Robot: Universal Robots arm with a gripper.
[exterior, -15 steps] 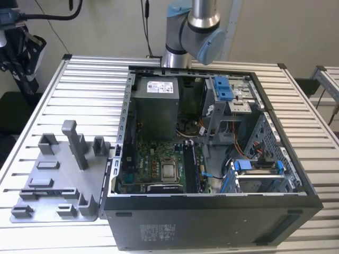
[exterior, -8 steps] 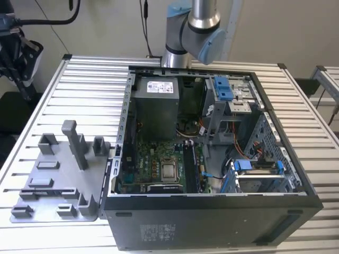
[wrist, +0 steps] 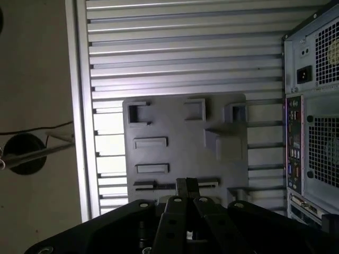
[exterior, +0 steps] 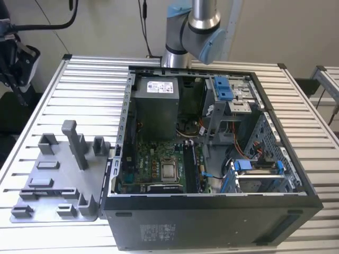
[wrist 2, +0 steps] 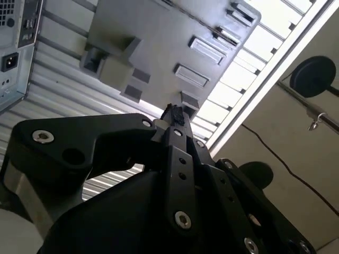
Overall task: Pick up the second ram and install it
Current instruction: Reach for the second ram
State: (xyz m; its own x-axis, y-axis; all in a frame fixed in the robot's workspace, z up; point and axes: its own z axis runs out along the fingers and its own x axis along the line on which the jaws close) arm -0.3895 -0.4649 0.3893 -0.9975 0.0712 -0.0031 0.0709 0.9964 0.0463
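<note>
**A:** Exterior view first. Any writing?

**B:** A white label sits on the grey power supply. There is pale print on the near wall of the open computer case. I cannot read either.

**A:** And the second ram?

**B:** I cannot tell which stick it is. One dark narrow stick stands on edge in the memory slots, just beside the CPU socket. The grey fixture lies on the slatted table, just beside the case, on the exterior view's left.

**A:** Second wrist view?

**B:** The gripper hangs above the fixture, its fingertips pressed together on nothing. The case's rear shows a power socket.

**A:** First wrist view?

**B:** The gripper has its fingers together and empty, over the fixture's long slot. The case's rear panel carries a power socket and vent grilles. I cannot make out any lettering on it.
</note>
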